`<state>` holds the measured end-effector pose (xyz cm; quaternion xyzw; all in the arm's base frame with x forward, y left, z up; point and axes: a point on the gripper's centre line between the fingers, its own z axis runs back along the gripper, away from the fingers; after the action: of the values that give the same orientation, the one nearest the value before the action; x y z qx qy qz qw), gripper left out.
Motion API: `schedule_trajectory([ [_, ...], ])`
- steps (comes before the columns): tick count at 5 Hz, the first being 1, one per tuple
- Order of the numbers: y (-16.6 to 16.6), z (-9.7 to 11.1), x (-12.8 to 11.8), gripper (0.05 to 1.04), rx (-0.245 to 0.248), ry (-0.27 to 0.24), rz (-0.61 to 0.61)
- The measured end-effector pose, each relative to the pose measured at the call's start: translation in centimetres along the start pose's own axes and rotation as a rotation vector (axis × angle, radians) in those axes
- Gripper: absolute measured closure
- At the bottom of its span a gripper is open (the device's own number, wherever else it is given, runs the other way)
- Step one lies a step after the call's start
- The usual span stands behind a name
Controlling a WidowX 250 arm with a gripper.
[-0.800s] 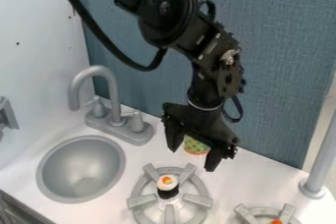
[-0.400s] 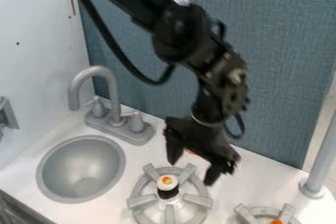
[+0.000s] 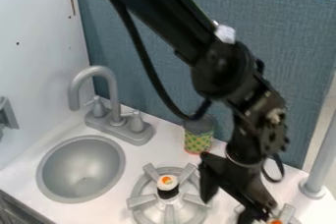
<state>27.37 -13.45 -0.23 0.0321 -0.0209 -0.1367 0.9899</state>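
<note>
In the camera view, the black arm slants from the top edge, left of centre, down toward the lower right, and its gripper (image 3: 228, 202) hangs near the bottom edge, right of centre. The gripper is open, with its two fingers well apart and white counter (image 3: 226, 168) showing behind it; nothing is held between them. A line drawn from one fingertip to the other would slope down toward the right of the frame. The small white-topped piece (image 3: 168, 182) lies to the left of the gripper and slightly higher in the frame, so it is outside the gap, past the finger nearer the frame's left side. It stands upright, its orange-marked white top over a dark lower part, at the middle of the large grey burner (image 3: 139, 201) in the lower middle of the frame. That left-hand finger is beside the burner's right side in the picture; whether they touch, I cannot tell. The other finger comes down by the second burner (image 3: 287, 213), which is cut by the bottom edge toward the lower right. The patterned can (image 3: 198, 142) stands upright on the counter, above and a little left of the gripper in the frame, near the blue-grey panel (image 3: 151, 85), also outside the gap.
</note>
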Motion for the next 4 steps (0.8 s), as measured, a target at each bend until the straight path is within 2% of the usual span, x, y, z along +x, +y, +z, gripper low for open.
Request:
schedule_trajectory([
  [2, -2.5, -2.4, 1.7, 0.082, -0.002, 0.035, -0.062],
  [3, -2.8, -3.9, 2.4, 0.082, 0.008, 0.067, -0.053],
  [4, -3.3, -5.9, 2.9, 0.122, 0.007, 0.117, -0.055],
])
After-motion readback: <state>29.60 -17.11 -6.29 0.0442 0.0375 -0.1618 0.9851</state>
